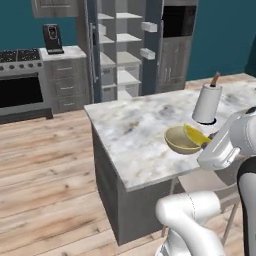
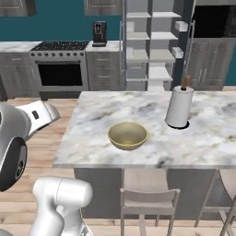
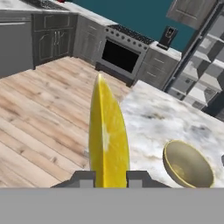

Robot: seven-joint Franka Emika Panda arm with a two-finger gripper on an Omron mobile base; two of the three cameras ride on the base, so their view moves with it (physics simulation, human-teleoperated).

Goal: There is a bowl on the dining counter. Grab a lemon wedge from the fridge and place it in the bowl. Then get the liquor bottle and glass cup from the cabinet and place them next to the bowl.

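Note:
A yellow lemon wedge [image 3: 107, 135] stands upright between my gripper's [image 3: 109, 177] two dark fingertips, which are shut on it. The tan bowl [image 3: 187, 164] sits on the marble dining counter [image 3: 153, 113], ahead and to the right of the wedge and apart from it. In the left base view the lemon wedge [image 1: 195, 134] shows against the right rim of the bowl [image 1: 181, 140], just in front of my white forearm. The bowl [image 2: 127, 135] holds nothing in the right base view. The liquor bottle and glass cup are out of view.
A white paper towel roll [image 1: 207, 102] [image 2: 179, 107] stands on the counter behind the bowl. The fridge [image 1: 120, 50] [image 2: 152, 46] stands open at the back wall. A stove [image 2: 60, 69] and coffee machine [image 2: 99, 33] are at its left. Stools [image 2: 147, 196] stand under the counter's near edge.

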